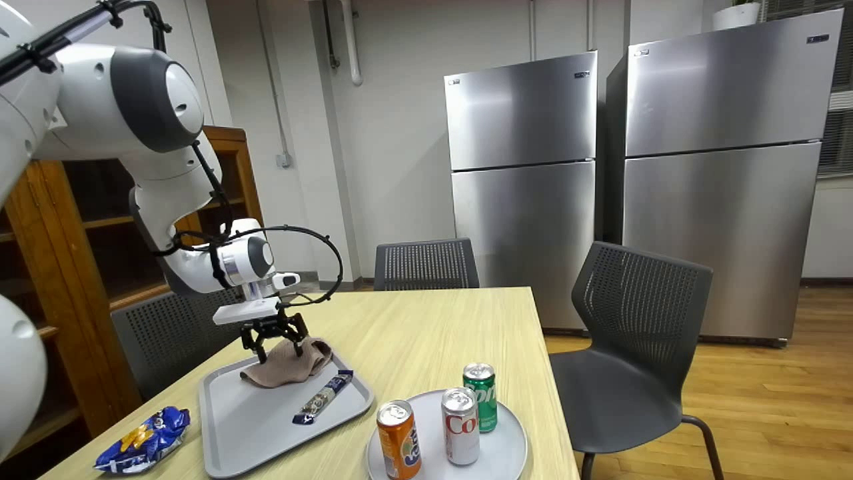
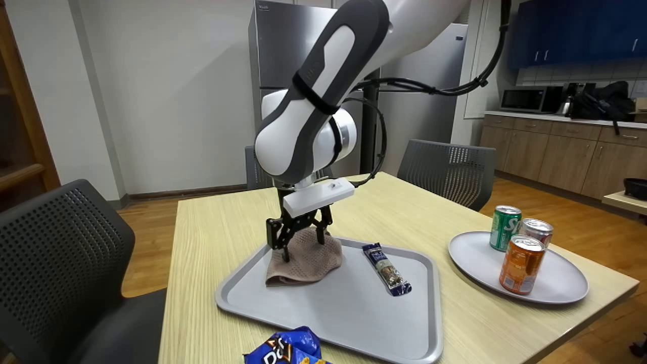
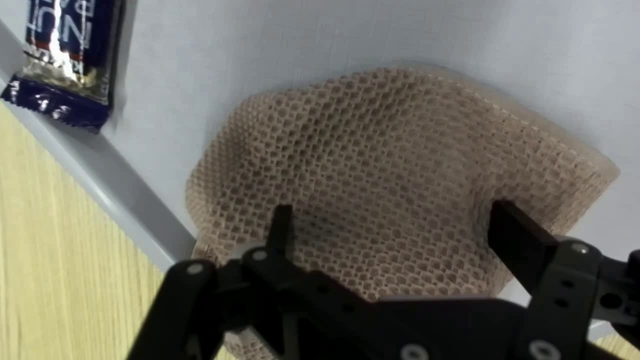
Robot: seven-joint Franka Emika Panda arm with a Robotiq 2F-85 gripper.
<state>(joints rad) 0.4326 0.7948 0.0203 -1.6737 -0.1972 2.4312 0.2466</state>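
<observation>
The pale table (image 1: 426, 333), cut off at the bottom of both exterior views, bears the grey tray (image 2: 349, 313). Near one tray corner lies the crumpled brown cloth (image 3: 380, 175), partly hidden by the gripper (image 2: 303, 247). Its fingers (image 3: 520, 240) stand wide apart, cloth lying slack between them; whether the tips press in, I can't make out. An exterior view crops the blue chip bag (image 2: 289, 349) beside the tray; the wrist view crops the snack bar (image 3: 70, 55) on it.
</observation>
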